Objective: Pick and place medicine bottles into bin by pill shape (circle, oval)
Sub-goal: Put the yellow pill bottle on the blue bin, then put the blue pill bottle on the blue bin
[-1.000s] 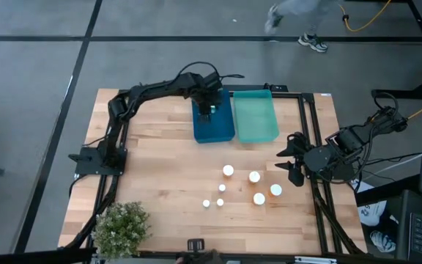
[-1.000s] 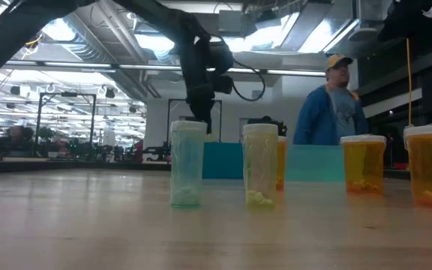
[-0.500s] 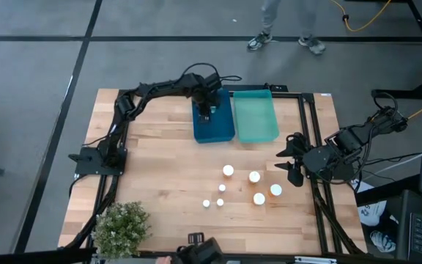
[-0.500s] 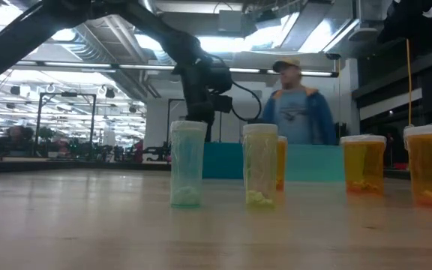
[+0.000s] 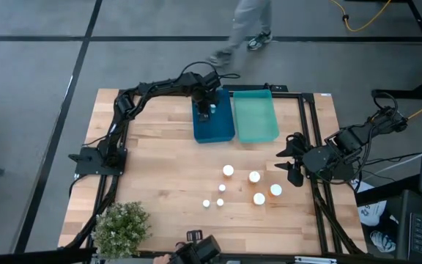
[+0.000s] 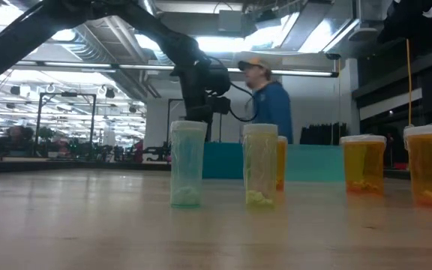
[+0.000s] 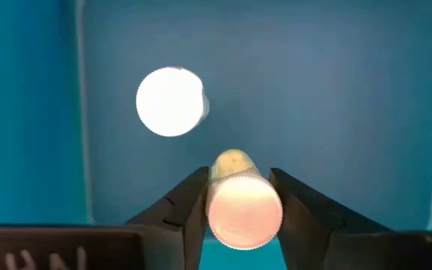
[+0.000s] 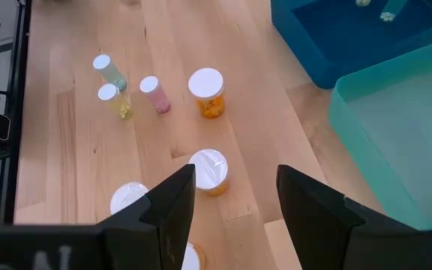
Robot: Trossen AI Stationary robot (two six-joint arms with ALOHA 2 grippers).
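My left gripper [image 5: 205, 111] hangs over the blue bin [image 5: 212, 130] at the table's far side, opening around a tiny whitish bottle with a white cap [image 7: 244, 211]. Another white-capped bottle [image 7: 170, 101] stands on the bin's floor beside it. On the wood, three tiny bottles [image 5: 220, 202] and four amber ones [image 5: 254, 177] stand upright on their bases. They also show in the right wrist view [image 8: 207, 90]. My right gripper [image 5: 290, 159] is open and empty at the table's right edge, beside the amber bottles. My left gripper is letting go of the tiny bottle between its two fingers, one on each side at the white cap [image 7: 210, 204]. The fingers come from above, pointing down into the bin. The bottle stands upright, cap up and body [image 7: 231, 160] below. I cannot tell whether its base touches the bin floor.
A teal bin [image 5: 256, 117] sits right of the blue bin. A green potted plant [image 5: 121, 227] stands at the near left corner. A person [image 6: 265, 101] walks beyond the table's far edge. Bare wood [image 5: 152, 161] lies left of the bottles.
My left gripper has come down a little over the blue bin. The person beyond the far edge has walked toward the left. The bottles on the wood and my right gripper have kept still.
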